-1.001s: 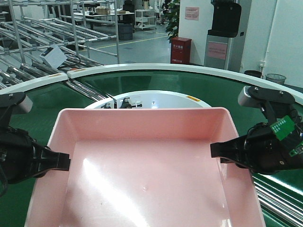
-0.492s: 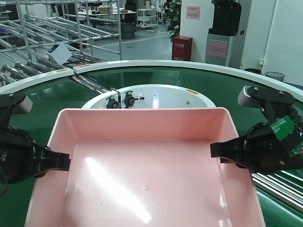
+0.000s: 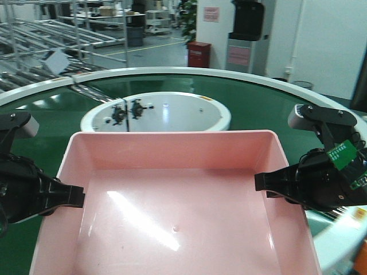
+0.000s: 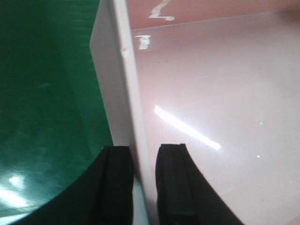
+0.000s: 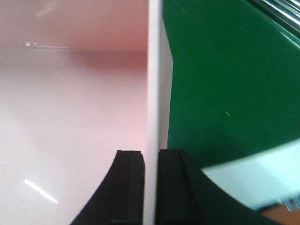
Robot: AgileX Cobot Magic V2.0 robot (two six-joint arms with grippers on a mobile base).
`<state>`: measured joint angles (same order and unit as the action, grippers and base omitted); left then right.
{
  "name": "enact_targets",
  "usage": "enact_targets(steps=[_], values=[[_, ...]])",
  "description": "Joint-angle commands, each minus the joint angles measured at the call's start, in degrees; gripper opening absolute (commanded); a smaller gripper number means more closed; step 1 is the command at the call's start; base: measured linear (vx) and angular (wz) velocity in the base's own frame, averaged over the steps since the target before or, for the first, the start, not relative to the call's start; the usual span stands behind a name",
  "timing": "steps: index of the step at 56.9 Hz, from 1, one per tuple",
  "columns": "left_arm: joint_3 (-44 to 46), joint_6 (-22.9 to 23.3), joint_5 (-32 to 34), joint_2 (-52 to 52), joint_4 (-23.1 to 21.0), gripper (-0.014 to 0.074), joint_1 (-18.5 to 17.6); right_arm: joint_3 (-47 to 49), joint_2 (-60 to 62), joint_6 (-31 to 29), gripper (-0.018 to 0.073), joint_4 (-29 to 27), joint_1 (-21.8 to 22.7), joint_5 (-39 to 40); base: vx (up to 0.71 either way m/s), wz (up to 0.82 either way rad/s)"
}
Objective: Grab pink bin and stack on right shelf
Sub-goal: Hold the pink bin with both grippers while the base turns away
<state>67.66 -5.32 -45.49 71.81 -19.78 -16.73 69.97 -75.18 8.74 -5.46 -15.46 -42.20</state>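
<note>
Left gripper [image 4: 143, 161] clamping pink bin [image 3: 172, 200] left rim, right gripper [image 5: 151, 161] clamping right rim; bin hanging level over green conveyor belt [image 3: 252, 97].

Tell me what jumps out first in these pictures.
The big pink bin fills the foreground. The left gripper and right gripper pinch its two side walls, jaws shut across the rim. Behind it curves a green conveyor belt.

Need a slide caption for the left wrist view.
Left pincer shut on the side wall of the pink bin, green belt beyond.
</note>
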Motion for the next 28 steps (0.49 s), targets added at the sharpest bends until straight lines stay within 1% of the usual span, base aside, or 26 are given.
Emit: enact_targets(steps=[1,13,28], values=[[1.66,-1.17,2.23,-2.12,0.00,-0.0005,0.04,1.79,2.20,-0.82,-0.0008,2.10,0.55,5.05,-0.28,-0.41],[1.66,-1.17,0.71,-2.32,0.00,-0.0005,0.04,1.79,2.31,-0.82,-0.0008,2.10,0.55,5.10,-0.26,-0.54],[1.66,-1.17,0.36,-2.32,0.00,-0.0005,0.04,1.79,2.31,-0.82,-0.0008,2.10,0.55,5.10,-0.20,-0.76]])
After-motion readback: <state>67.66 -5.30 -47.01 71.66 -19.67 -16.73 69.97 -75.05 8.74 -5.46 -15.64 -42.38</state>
